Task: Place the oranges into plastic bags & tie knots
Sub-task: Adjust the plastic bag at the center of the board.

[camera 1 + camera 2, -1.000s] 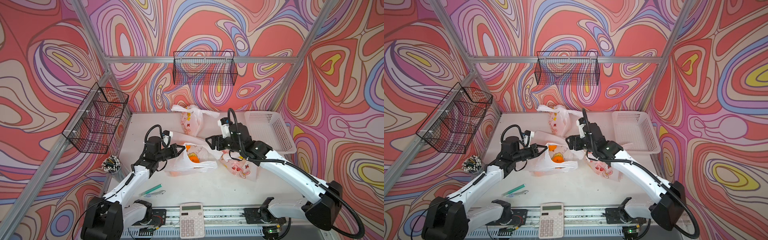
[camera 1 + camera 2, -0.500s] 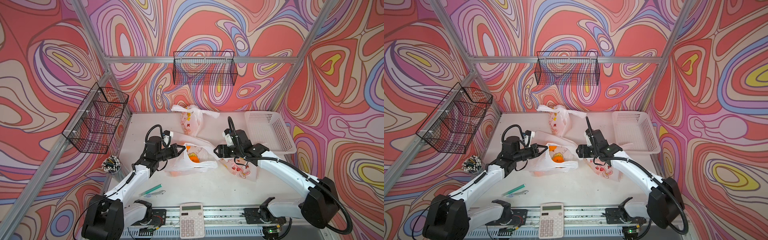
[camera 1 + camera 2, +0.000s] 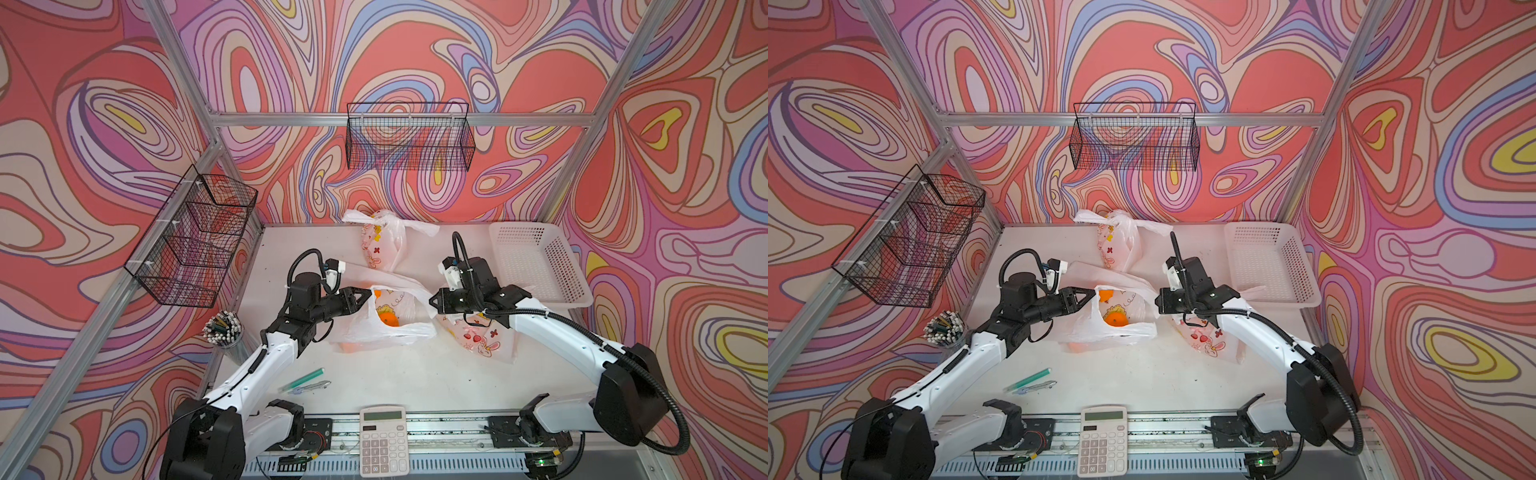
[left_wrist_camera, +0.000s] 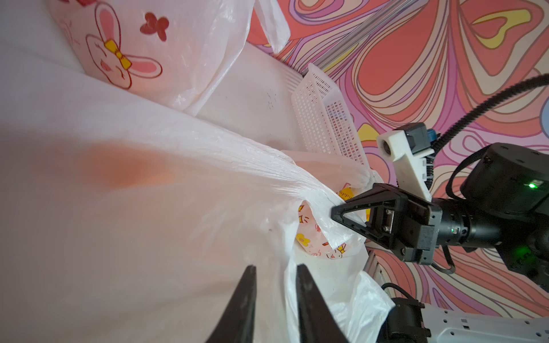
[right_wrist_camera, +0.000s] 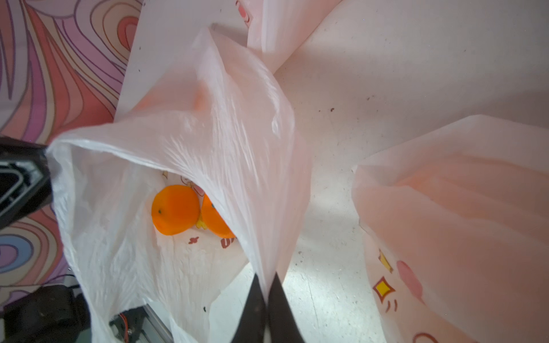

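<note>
- Right gripper point(image 5: 265, 277) is clamped tight on a gathered fold of the middle bag point(image 3: 386, 332), at the rim on its own side; the film fans out from its tips toward the bag's mouth
- Left gripper point(image 4: 274, 267) sits at the opposite rim with its fingers a narrow gap apart; bag film lies in that gap and looks loose rather than pinched
- Between the two grippers the mouth forms a long opening whose axis runs straight from one gripper to the other, so each arm is nearest its own side of the bag
- Oranges point(image 5: 175, 209) lie on the bag's floor, two of them showing side by side and touching, below the line between the tips
- Middle bag rests mid-counter point(image 3: 415, 374); a tied bag point(image 3: 380, 245) with its knot point(image 3: 384, 218) lies behind it by the wall, and a third bag point(image 3: 482, 338) lies just beside it under the right arm, whether knotted I cannot tell
- Judged from this, the knot needs both sides held, but the left gripper is opening to let go of the film at its tips before any crossing
</note>
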`<state>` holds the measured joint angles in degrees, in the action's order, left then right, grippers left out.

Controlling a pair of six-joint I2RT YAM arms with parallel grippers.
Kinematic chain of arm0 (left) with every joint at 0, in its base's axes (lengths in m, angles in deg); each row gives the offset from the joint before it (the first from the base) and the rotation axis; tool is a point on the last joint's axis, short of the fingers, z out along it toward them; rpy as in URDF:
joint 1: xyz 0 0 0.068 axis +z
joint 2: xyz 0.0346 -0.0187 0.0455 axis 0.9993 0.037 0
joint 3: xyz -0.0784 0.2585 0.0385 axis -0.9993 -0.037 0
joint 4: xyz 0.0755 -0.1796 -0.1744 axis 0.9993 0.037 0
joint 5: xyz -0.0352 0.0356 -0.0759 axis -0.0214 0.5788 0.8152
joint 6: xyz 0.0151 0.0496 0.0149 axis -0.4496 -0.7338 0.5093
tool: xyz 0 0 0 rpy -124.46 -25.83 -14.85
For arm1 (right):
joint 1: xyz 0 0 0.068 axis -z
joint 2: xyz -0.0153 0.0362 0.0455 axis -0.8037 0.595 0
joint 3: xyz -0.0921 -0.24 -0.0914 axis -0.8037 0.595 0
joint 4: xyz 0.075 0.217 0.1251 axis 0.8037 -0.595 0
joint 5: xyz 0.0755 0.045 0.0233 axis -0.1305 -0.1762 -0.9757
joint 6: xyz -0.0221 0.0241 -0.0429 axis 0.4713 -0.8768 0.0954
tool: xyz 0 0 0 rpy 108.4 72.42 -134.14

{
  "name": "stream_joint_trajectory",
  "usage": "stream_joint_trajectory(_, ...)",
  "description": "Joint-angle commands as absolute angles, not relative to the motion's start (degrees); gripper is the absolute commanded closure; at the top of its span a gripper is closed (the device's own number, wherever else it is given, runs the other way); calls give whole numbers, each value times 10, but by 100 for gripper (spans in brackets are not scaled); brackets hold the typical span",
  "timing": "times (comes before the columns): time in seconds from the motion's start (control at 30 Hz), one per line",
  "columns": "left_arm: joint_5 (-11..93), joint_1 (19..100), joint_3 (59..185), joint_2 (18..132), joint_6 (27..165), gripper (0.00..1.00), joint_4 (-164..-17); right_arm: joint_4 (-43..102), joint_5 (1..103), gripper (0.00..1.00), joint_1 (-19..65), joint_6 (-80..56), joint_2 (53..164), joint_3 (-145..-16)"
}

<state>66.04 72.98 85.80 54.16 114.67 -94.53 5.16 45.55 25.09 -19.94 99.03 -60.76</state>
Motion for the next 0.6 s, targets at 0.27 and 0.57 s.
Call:
stream_joint_trajectory(0.27,550,598,904,410,915,37,-876,196,371,100,322,-271,980,-572)
stream_joint_trajectory(0.57,328,342,893,392,746,29,-791,214,359,100,335,-277,1010,-571)
